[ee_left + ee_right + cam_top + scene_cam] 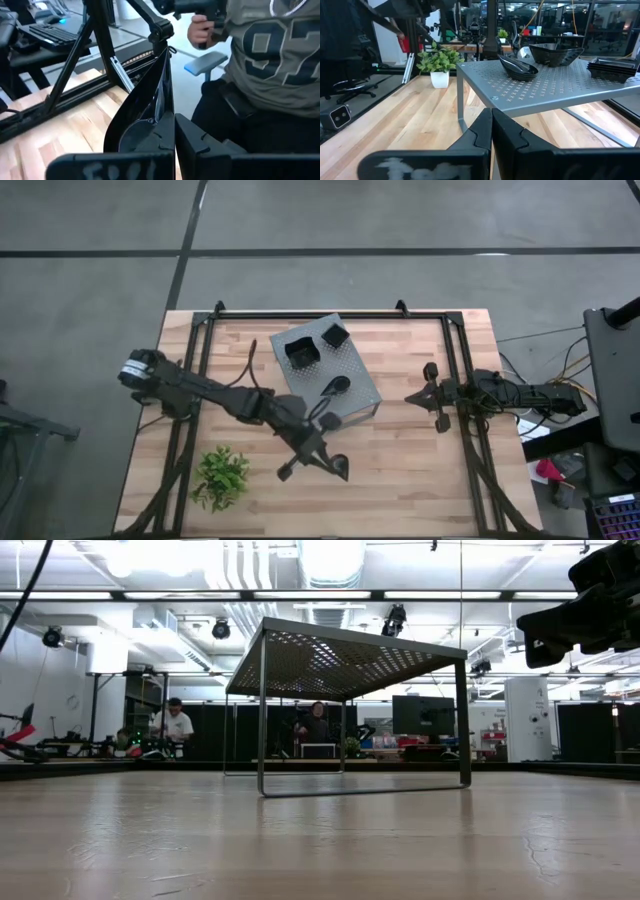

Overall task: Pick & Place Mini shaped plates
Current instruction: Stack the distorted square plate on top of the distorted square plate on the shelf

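While the left gripper (322,455) hung out over the front of the table, toward six o'clock from the grey perforated stand (352,395), it had its fingers pinched tight on the rim of one leaf-shaped plate (150,110), which stood nearly on edge between them with its pointed tip leading away from the wrist. From above, that plate (337,468) showed as a dark teardrop just beyond the fingertips, at about three o'clock from the green plant (222,477). The rest of the mini shaped plates sat up on the stand: a stack of square ones (333,335) at its far corner around twelve o'clock, a deeper dish (301,351) beside it toward ten, and a nest of leaf dishes (337,385) nearer the middle; the right wrist view showed the same three groups, the leaf nest (518,67) closest. To my eye these were light, stiff and glossy little things, probably hard plastic or glazed ware, slick enough to slide or pivot in a two-finger pinch, and likely to chip or clatter if let go from height. The raised rim looked the only sensible hold, since the flat bowl offered nothing to bite. The right gripper (424,395) waited at three o'clock beside the stand, fingers closed on nothing. A person in a grey numbered shirt (270,55) stood just past the table's edge.
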Available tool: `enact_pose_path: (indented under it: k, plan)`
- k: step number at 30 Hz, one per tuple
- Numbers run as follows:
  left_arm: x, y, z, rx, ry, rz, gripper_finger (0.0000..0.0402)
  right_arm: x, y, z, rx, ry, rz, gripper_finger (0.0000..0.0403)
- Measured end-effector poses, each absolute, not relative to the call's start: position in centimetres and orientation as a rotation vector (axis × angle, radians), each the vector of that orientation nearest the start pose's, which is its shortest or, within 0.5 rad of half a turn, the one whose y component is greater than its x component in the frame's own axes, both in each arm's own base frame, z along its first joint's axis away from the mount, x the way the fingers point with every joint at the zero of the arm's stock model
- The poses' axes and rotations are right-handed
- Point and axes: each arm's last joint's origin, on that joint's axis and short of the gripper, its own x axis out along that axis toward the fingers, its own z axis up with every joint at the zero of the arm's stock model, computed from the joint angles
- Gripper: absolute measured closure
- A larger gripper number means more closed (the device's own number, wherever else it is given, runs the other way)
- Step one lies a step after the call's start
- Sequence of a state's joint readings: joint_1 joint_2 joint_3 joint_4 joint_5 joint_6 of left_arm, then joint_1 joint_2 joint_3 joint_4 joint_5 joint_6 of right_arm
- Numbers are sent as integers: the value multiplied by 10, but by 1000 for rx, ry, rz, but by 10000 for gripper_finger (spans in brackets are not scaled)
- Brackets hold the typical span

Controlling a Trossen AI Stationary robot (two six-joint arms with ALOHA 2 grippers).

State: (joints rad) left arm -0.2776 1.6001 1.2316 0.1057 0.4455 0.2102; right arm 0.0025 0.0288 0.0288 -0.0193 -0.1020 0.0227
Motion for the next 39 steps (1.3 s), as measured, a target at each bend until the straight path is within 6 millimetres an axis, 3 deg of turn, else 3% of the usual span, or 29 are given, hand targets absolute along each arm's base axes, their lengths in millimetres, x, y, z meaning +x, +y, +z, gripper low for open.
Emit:
enact_pose_path:
  k: [9,39]
  plan:
    - [353,-104,312,121,196,-777,401,98,3,169,24,20,104,394]
    - [348,-116,312,52,213,-862,401,98,3,169,24,20,104,394]
